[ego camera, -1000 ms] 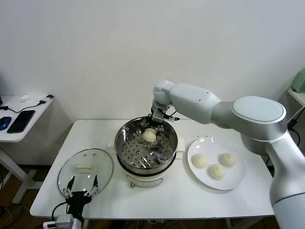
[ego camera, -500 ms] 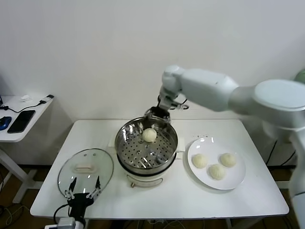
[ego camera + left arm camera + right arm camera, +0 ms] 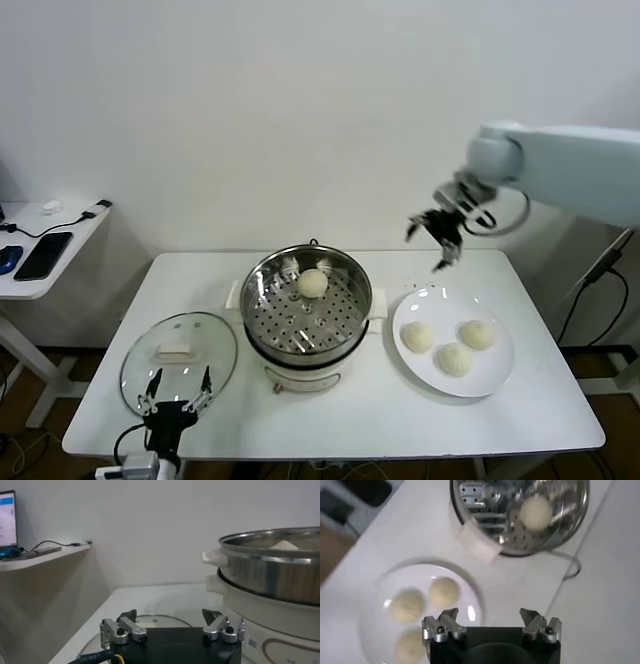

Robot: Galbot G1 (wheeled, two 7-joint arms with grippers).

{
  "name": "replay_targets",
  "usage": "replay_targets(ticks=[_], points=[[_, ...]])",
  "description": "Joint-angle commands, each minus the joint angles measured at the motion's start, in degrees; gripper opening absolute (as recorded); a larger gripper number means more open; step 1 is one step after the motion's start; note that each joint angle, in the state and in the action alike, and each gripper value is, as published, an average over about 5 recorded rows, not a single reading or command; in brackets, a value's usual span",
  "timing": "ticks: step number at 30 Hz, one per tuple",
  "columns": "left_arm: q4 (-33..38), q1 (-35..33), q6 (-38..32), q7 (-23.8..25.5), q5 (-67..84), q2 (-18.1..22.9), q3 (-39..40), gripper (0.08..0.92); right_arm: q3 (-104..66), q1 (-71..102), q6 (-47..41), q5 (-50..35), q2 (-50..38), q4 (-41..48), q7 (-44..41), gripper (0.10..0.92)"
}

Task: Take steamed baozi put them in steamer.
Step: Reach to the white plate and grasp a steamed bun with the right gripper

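Hovering right gripper — empty, seemingly above plate.

Steamer mid-table, plate to its right, lid to its left.
One baozi sits in the steamer; three more on the plate; the lid lies front-left.

A lab-like test room: bare white wall, white table, side desk with phone.
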State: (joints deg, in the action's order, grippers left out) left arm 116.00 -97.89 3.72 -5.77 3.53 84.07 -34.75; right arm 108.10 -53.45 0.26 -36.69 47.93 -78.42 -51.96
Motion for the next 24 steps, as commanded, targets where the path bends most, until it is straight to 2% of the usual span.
replay_targets(ticks=[1, 10, 24], points=[[-1.2, 0.3, 0.1, 0.0, 0.0, 0.1, 0.0, 0.823, -1.5, 11.3, -17.5, -4.3, -8.3, -6.6, 5.8, 0.823], [-2.1, 0.0, 0.0, 0.0, -0.2, 0.3, -0.1, 0.823, -10.2, 25.8, -17.9, 0.6, -0.2, 6.3, 7.1, 0.823], [-2.6, 0.0, -0.3, -0.1, -0.2, 0.4, 0.3, 0.823, -18.1, 33.4, -19.2, 2.4, 5.2, 13.4, 12.1, 0.823]])
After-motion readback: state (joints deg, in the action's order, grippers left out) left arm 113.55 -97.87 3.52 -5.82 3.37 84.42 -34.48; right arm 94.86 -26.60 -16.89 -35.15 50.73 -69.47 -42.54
